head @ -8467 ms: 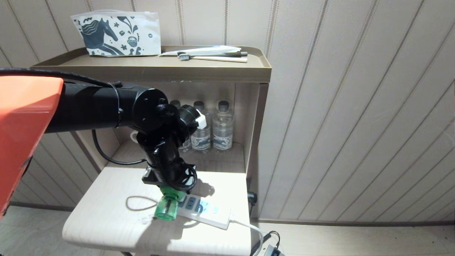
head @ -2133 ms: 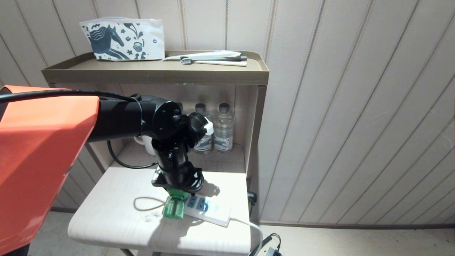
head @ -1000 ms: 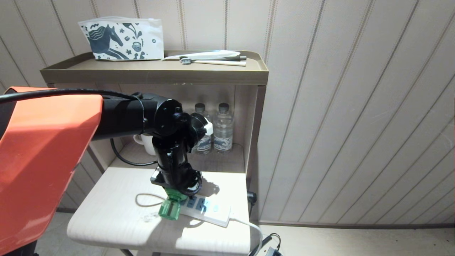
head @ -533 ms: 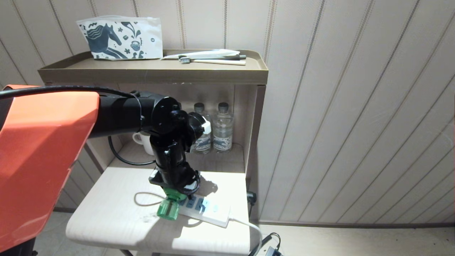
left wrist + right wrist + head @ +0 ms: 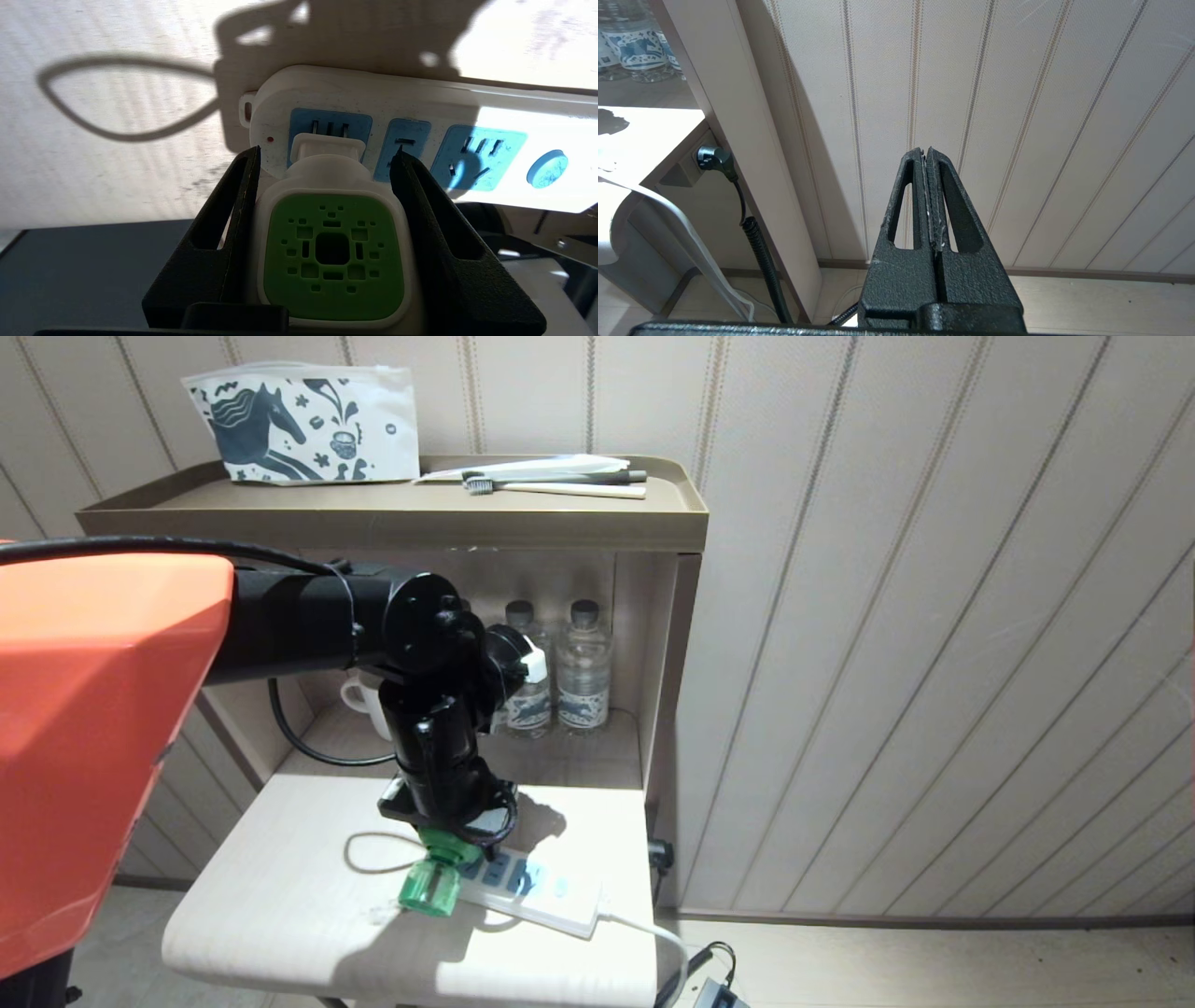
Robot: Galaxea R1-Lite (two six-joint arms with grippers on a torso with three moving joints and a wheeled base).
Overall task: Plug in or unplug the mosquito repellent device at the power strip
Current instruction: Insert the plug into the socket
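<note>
Two black fingers of the left gripper (image 5: 327,158) are pinching the white squarish head, green-faced, of the small translucent green mosquito repellent device (image 5: 332,254) at lower centre of the left wrist frame. It is looking light, rigid and smooth, best held by the head's flat sides. Its plug is meeting the long white power strip (image 5: 420,112) with light-blue sockets. The right gripper (image 5: 930,161) is pressed together.
</note>
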